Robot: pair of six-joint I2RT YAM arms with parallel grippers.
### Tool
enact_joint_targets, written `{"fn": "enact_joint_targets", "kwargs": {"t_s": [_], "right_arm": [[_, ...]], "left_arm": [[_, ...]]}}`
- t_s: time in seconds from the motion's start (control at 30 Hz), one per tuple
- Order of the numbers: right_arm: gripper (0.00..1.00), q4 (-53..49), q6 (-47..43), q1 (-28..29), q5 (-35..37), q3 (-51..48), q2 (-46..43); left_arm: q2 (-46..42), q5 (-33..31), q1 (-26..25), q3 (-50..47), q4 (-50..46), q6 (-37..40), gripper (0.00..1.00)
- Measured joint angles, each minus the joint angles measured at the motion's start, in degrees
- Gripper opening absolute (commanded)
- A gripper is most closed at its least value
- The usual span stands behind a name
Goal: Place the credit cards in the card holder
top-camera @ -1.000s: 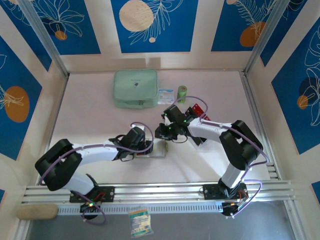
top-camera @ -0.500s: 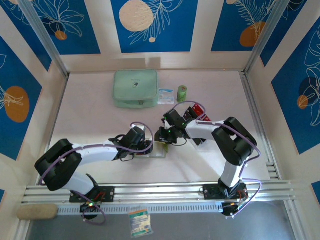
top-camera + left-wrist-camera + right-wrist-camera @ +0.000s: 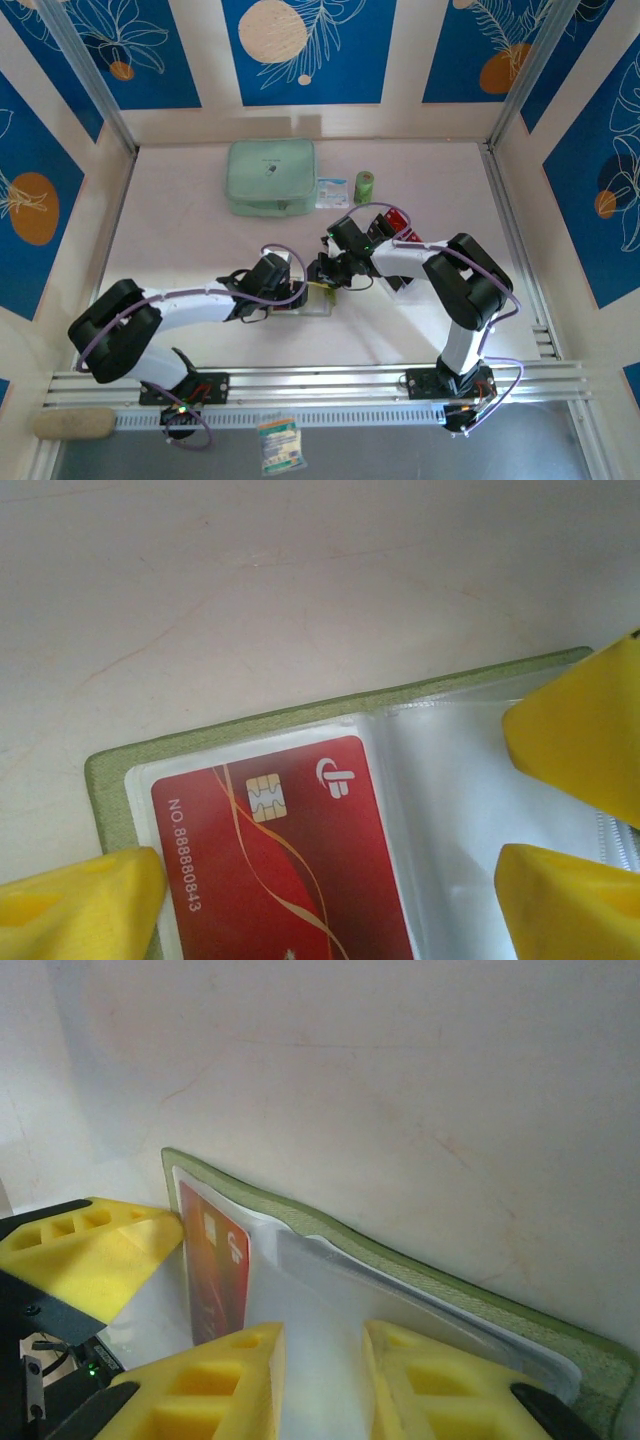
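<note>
On the card holder point(image 3: 110, 770), lying open and flat on the table point(image 3: 200, 250): left gripper point(image 3: 330, 905) spread wide over it, fingers released, gripping nothing; red credit card point(image 3: 270, 870) tucked in a clear sleeve point(image 3: 330, 1290) of the holder, below that gripper, chip end toward the green border; right gripper point(image 3: 325, 1370) over the holder's neighbouring sleeve, fingers a narrow gap apart; cannot tell whether they nip the plastic; more red cards point(image 3: 398, 218) well right of the holder.
</note>
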Motion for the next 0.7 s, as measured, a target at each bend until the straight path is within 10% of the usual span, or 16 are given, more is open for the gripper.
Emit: {"fn": "enact_joint_targets", "kwargs": {"t_s": [0.7], "right_arm": [[0.58,-0.07,3.13,3.30,-1.46,5.66,-2.34]], "left_arm": [[-19.74,-4.00,0.00,-0.26,-8.98,-2.38,1.00]]}}
